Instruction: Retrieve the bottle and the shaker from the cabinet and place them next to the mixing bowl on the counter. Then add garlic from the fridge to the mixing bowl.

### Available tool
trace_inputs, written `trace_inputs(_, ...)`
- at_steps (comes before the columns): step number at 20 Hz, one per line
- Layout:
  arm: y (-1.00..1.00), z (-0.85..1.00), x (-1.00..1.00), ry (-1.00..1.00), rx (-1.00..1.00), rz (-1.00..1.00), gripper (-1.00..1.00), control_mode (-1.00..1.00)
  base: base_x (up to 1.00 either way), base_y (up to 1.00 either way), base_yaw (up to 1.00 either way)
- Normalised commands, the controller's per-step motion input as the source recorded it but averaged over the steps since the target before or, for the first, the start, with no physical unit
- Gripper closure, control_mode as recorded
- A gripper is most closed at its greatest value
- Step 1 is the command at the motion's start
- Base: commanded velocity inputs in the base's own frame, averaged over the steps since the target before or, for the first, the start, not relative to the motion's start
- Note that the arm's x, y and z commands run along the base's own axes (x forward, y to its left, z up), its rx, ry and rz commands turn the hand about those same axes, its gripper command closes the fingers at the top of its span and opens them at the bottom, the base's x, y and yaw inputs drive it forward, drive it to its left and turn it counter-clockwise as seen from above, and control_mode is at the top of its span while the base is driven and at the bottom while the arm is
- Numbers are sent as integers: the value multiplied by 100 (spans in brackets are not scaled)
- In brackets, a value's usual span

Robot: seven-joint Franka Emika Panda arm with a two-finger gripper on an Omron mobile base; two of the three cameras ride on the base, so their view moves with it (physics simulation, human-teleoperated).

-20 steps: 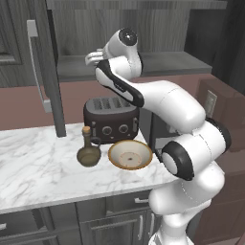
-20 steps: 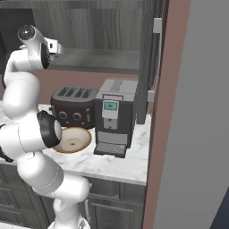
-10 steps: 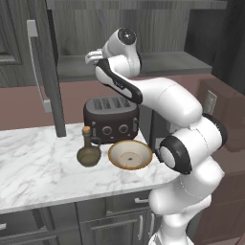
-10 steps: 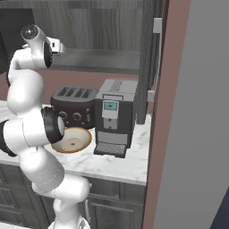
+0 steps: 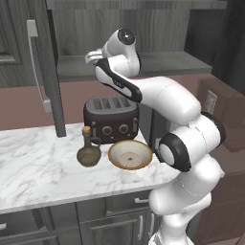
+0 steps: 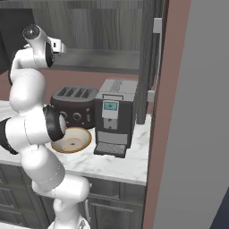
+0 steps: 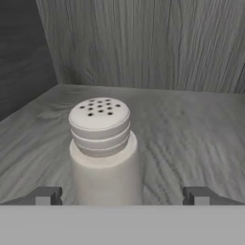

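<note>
Shaker (image 7: 102,150) stands upright on the cabinet shelf (image 7: 191,139), now between the gripper (image 7: 122,195)'s wide-apart jaws as the arm has reached in; bottle (image 5: 88,150) already sits beside the mixing bowl (image 5: 129,154), so grasping comes next

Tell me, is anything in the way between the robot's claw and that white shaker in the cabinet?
Nothing visible is. In the hand view the shaker stands upright on the cabinet shelf, directly ahead of the open gripper, with its fingertips spread to either side.
</note>
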Motion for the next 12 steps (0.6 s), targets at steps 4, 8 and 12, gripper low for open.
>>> trace_inputs(4, 1, -2, 12, 0, 0, 0, -100, -100, 0, 0, 0)
trace_inputs(8, 2, 0, 0, 0, 0, 0, -100, -100, 0, 0, 0)
trace_inputs(12, 4, 0, 3, 0, 0, 0, -100, -100, 0, 0, 0)
